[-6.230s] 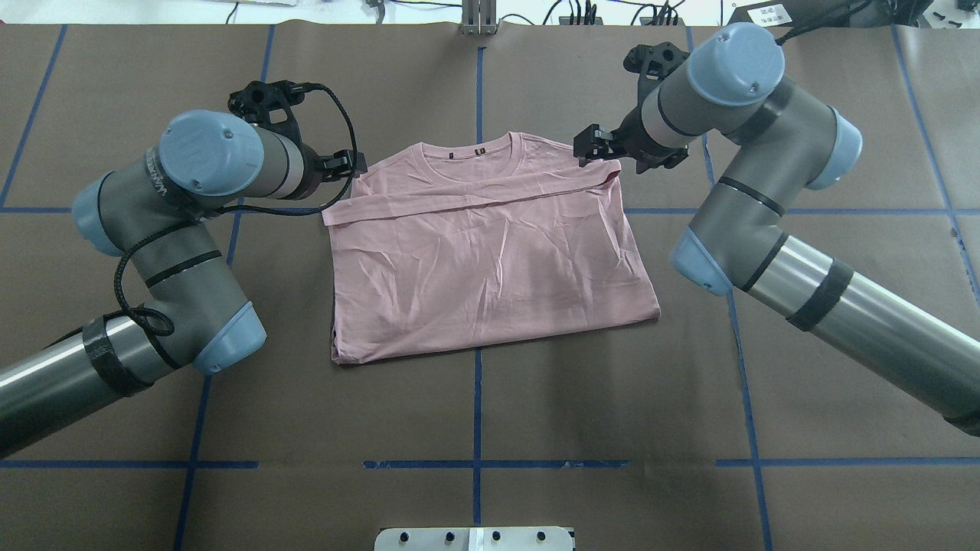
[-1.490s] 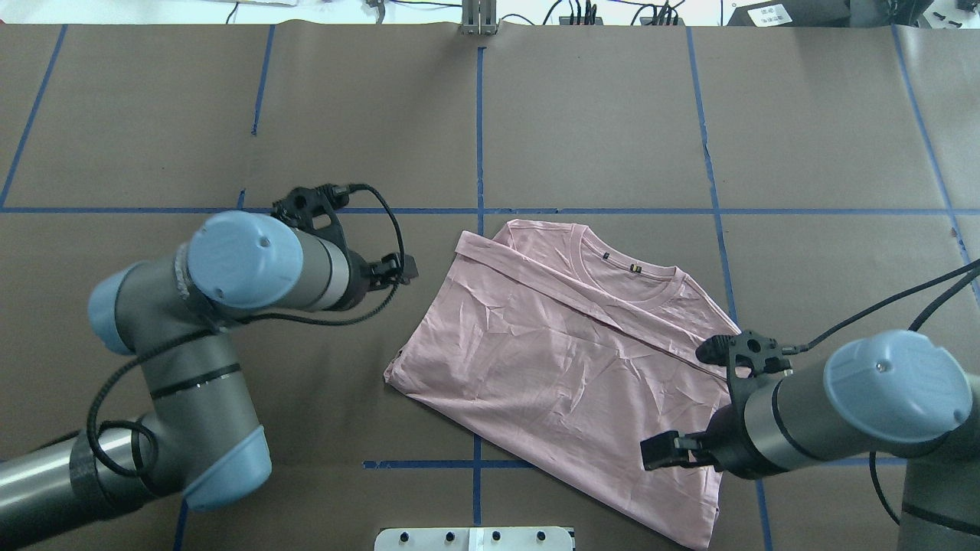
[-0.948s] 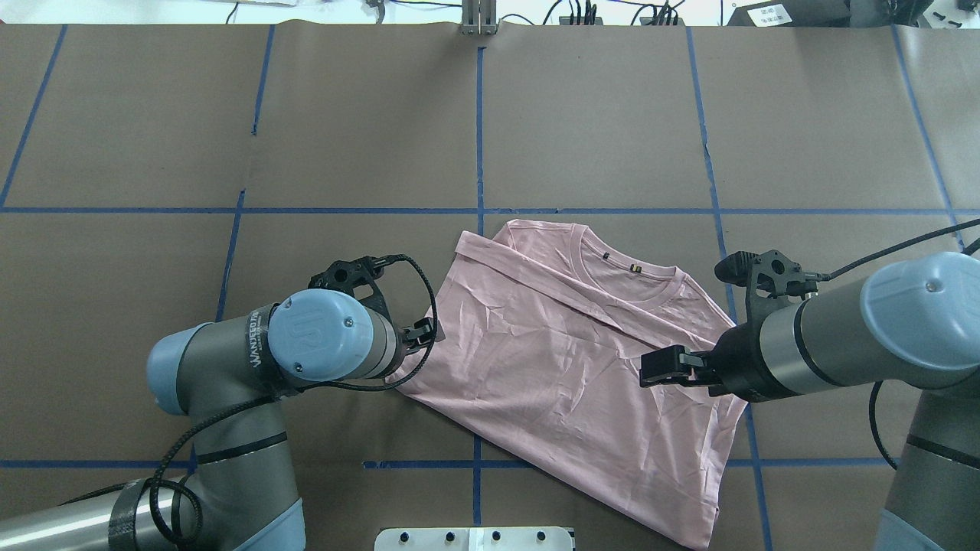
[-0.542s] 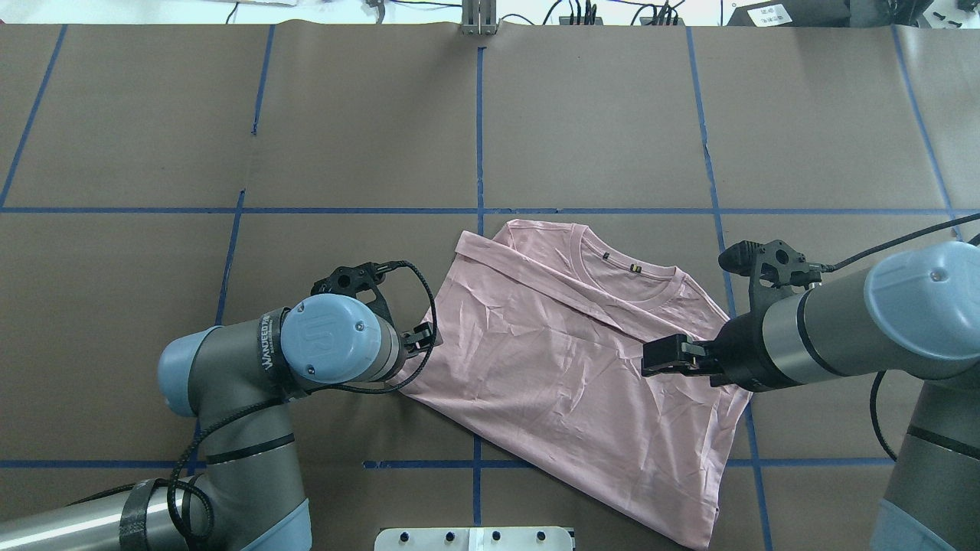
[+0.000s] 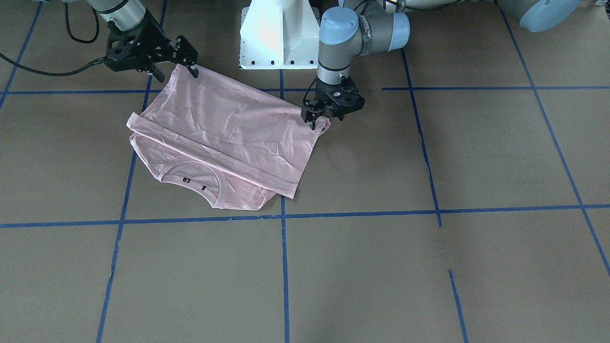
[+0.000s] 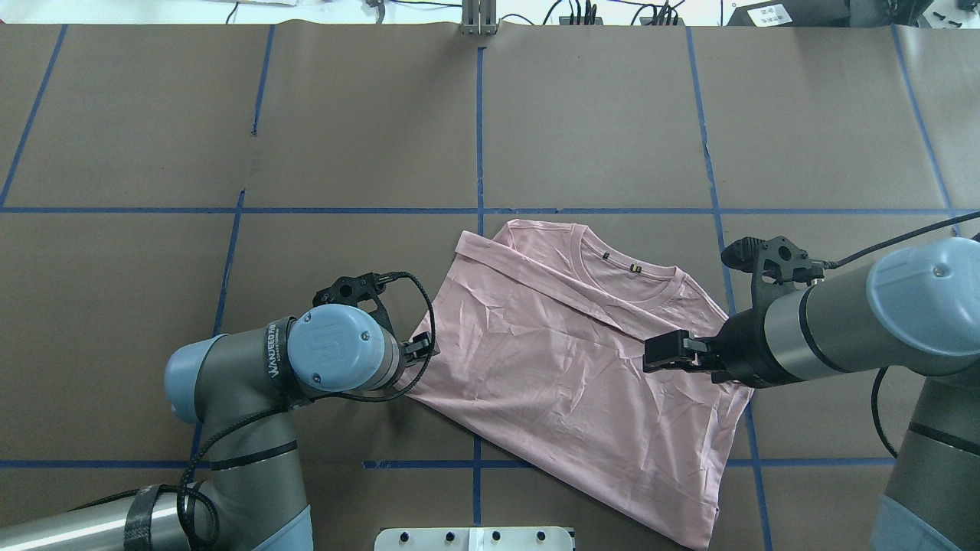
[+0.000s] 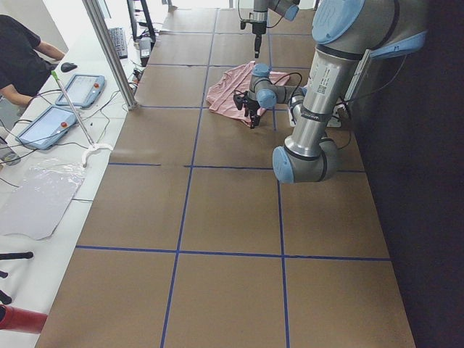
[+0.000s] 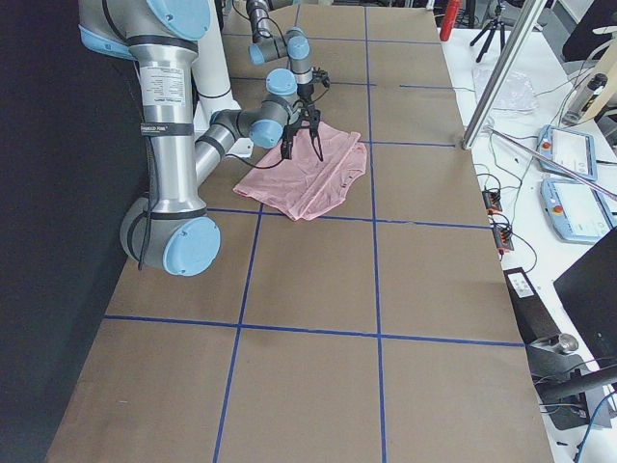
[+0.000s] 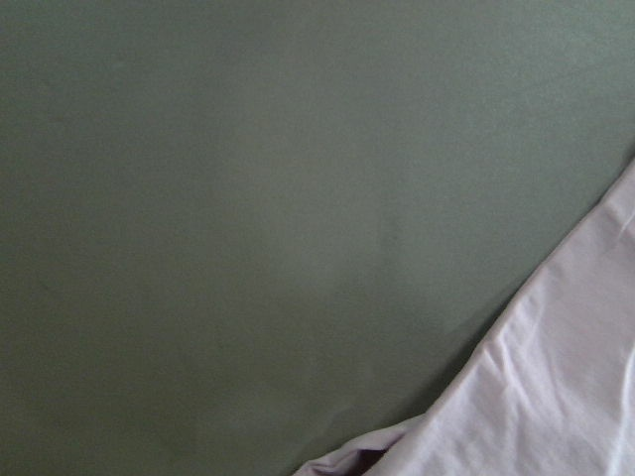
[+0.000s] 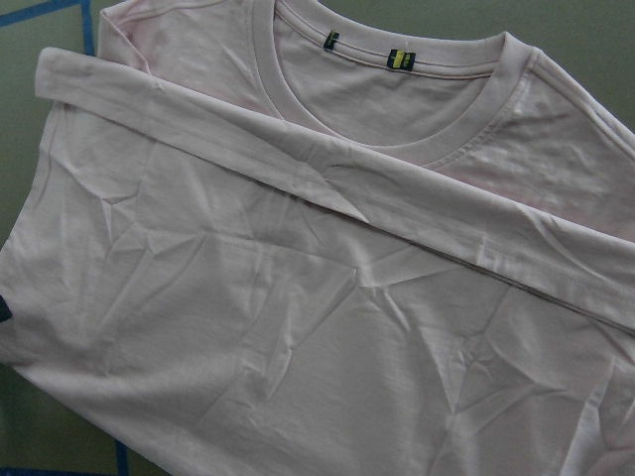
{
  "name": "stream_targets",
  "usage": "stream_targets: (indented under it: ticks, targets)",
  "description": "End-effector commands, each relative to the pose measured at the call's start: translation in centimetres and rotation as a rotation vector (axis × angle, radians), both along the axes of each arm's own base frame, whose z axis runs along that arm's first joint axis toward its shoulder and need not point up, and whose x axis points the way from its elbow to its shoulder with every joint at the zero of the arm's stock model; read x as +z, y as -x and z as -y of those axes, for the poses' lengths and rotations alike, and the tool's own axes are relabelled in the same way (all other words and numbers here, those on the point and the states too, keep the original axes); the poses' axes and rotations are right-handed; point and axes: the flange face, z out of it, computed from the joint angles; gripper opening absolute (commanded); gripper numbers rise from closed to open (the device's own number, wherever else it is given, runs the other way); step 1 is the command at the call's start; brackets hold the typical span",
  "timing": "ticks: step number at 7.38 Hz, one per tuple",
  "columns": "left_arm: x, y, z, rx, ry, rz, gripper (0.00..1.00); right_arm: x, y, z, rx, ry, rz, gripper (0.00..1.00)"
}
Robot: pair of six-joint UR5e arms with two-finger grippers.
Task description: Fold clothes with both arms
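Two arms (image 6: 337, 360) (image 6: 811, 337) shifted, one T-shirt (image 6: 566, 367)

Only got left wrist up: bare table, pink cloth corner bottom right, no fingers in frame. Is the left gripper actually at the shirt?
Observer: Yes. The front-facing view shows the left gripper down at the T-shirt corner on the robot's left. Its jaws look apart, one on either side of that corner.
Operator: Right arm?
Observer: The right gripper is open, above the shirt's opposite side.
Operator: How's the shirt lying?
Observer: The right wrist view shows it folded once. What looks like the hem is laid across just below the collar.
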Motion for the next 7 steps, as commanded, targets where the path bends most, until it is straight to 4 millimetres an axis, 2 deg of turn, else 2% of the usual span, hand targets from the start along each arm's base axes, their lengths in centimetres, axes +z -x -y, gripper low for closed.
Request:
stream_targets:
  ticks: [1, 3, 4, 5, 6, 7]
  targets:
    - [0.39, -0.71, -0.39, 0.009, 0.003, 0.009, 0.89, -0.01, -0.24, 0.23, 0.004, 0.002, 0.001, 1.00]
    - [0.63, -0.92, -0.32, 0.010, 0.004, 0.015, 0.88, -0.09, -0.45, 0.36, 0.005, 0.005, 0.004, 1.00]
    - [0.57, -0.88, -0.34, 0.010, 0.004, 0.014, 0.81, -0.09, -0.50, 0.39, 0.005, 0.005, 0.005, 1.00]
    - [0.42, -0.86, -0.34, 0.010, 0.003, 0.013, 0.59, -0.09, -0.50, 0.41, 0.006, 0.005, 0.004, 1.00]
    - [0.19, -0.66, -0.41, 0.010, 0.001, 0.007, 0.30, -0.09, -0.55, 0.46, 0.008, 0.005, 0.004, 1.00]
    - [0.15, -0.57, -0.44, 0.010, 0.001, 0.005, 0.09, -0.09, -0.55, 0.46, 0.008, 0.005, 0.004, 1.00]
